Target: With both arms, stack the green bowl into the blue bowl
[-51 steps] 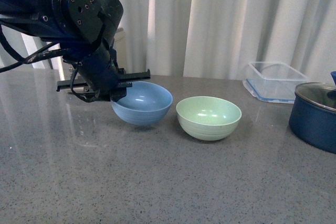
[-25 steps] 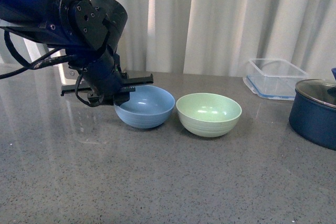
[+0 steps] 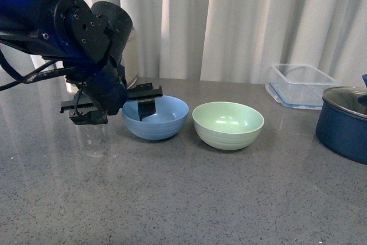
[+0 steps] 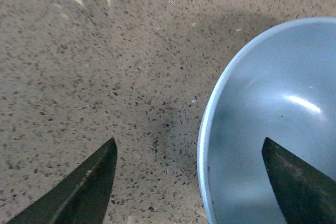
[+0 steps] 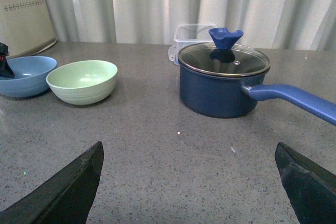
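Note:
The blue bowl stands upright on the grey table, with the green bowl just to its right and a small gap between them. My left gripper is open and straddles the blue bowl's left rim. One finger is inside the bowl and the other is outside it. In the left wrist view the blue bowl's rim runs between the two fingertips of the left gripper. My right gripper is open and empty over bare table, far from the green bowl and the blue bowl.
A dark navy pot with a glass lid stands at the right edge, also in the right wrist view. A clear plastic container sits behind it. A cream appliance stands at the back left. White curtains hang behind the table.
My left gripper has opened off the blue bowl's rim and its outer finger has swung left. The blue bowl, tilted a second ago, now sits level on the table. The green bowl has not moved.

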You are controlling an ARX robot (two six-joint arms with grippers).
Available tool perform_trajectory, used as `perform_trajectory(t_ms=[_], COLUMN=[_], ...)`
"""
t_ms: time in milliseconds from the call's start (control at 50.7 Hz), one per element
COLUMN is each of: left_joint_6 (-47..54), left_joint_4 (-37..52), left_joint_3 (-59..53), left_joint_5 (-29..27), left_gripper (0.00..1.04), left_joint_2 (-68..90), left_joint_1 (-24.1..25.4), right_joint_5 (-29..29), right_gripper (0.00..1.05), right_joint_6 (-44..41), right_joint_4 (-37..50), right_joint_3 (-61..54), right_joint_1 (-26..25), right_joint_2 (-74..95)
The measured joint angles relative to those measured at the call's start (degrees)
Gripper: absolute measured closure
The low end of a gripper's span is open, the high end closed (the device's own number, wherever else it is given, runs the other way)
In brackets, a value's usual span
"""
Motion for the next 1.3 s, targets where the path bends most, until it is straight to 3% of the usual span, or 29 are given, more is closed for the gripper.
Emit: perform_trajectory(t_ms=[99,395,651,691,769,888,1243,1302], left_joint_6=[0.5,6.88,8.28,9.7,14.73,16.63,17.77,17.92], left_joint_4=[3.54,14.4,14.67,18.69,44.35,59.56,68.3,68.74], left_joint_3=[-4.59,-25.42,-27.69,-29.46,-42.01,-53.46,-74.55,-76.85], left_joint_5=[-0.87,-4.15,-4.22,-2.89,1.7,2.99,5.95,6.56], left_gripper=[0.05,0.07,0.07,0.1,0.28,0.46,1.01,1.01], left_joint_2=[-4.63,-24.9,-26.58,-26.6,-29.57,-34.49,-47.56,-49.44], left_joint_1=[0.37,0.83,0.81,1.01,1.97,3.13,6.58,6.88], right_joint_5=[0.0,0.0,0.0,-0.02,0.0,0.0,0.0,0.0], right_gripper=[0.1,0.1,0.1,0.1,0.1,0.1,0.1,0.1], right_joint_6=[0.0,0.0,0.0,0.0,0.0,0.0,0.0,0.0], right_joint_4=[0.0,0.0,0.0,0.0,0.0,0.0,0.0,0.0], right_joint_3=[0.0,0.0,0.0,0.0,0.0,0.0,0.0,0.0], right_joint_1=[0.0,0.0,0.0,0.0,0.0,0.0,0.0,0.0], right_joint_2=[0.0,0.0,0.0,0.0,0.0,0.0,0.0,0.0])
